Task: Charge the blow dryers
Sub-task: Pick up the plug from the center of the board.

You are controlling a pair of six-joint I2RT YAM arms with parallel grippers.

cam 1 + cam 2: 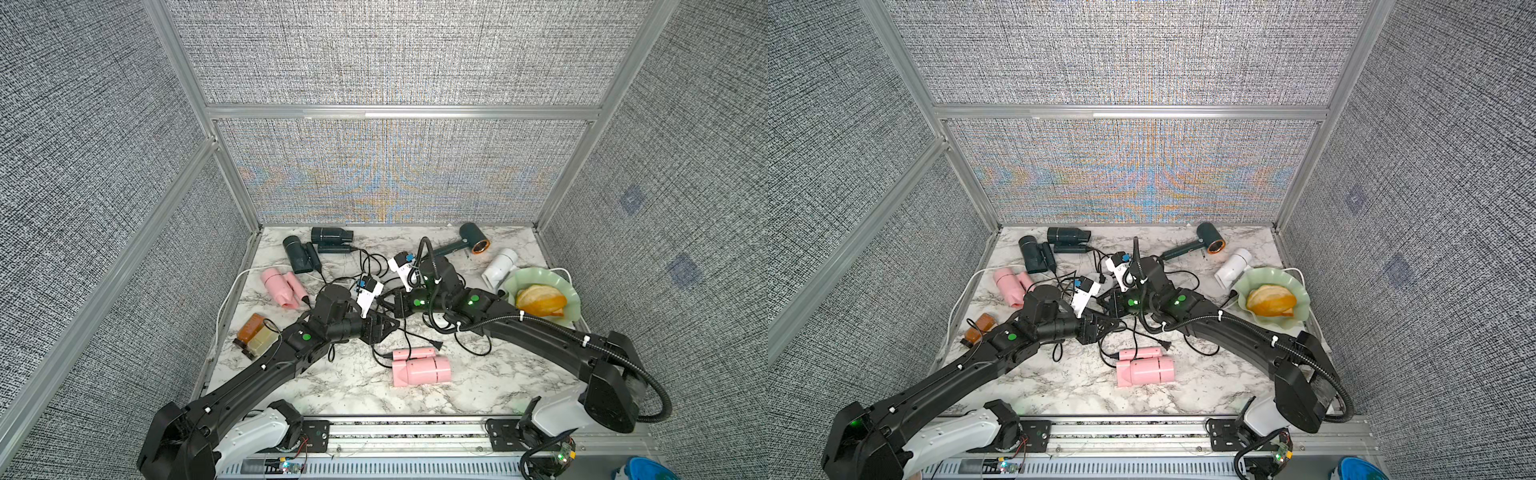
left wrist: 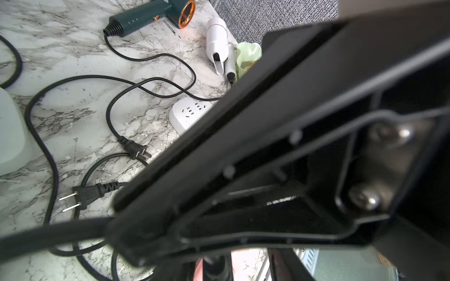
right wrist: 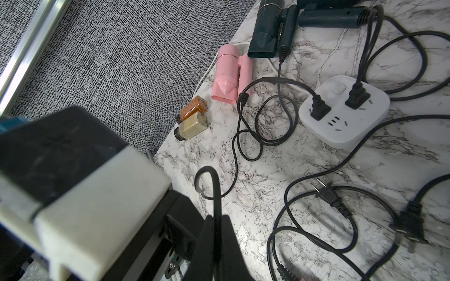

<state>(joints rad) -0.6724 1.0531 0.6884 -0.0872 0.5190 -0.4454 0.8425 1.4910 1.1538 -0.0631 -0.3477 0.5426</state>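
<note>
Six blow dryers lie on the marble table: two dark teal ones (image 1: pixel 332 236) (image 1: pixel 299 253) at the back left, a pink one (image 1: pixel 280 289) on the left, a pink one (image 1: pixel 422 370) at the front, a green copper-ringed one (image 1: pixel 473 241) and a white one (image 1: pixel 500 268) at the back right. My right gripper (image 3: pixel 216 219) is shut on a black cord (image 3: pixel 214 185) at mid-table. My left gripper (image 1: pixel 388 326) sits just in front of it, fingers apart behind the front pink dryer, nothing seen between them. The right gripper's body blocks most of the left wrist view.
A white power strip (image 3: pixel 345 114) holds two plugs; another strip (image 2: pixel 190 114) lies half hidden. Loose plugs (image 2: pixel 82 194) (image 2: pixel 135 152) and tangled cords cover the middle. Two small bottles (image 1: pixel 255 334) lie at the left edge. A green plate (image 1: pixel 536 274) with orange slices sits at the right.
</note>
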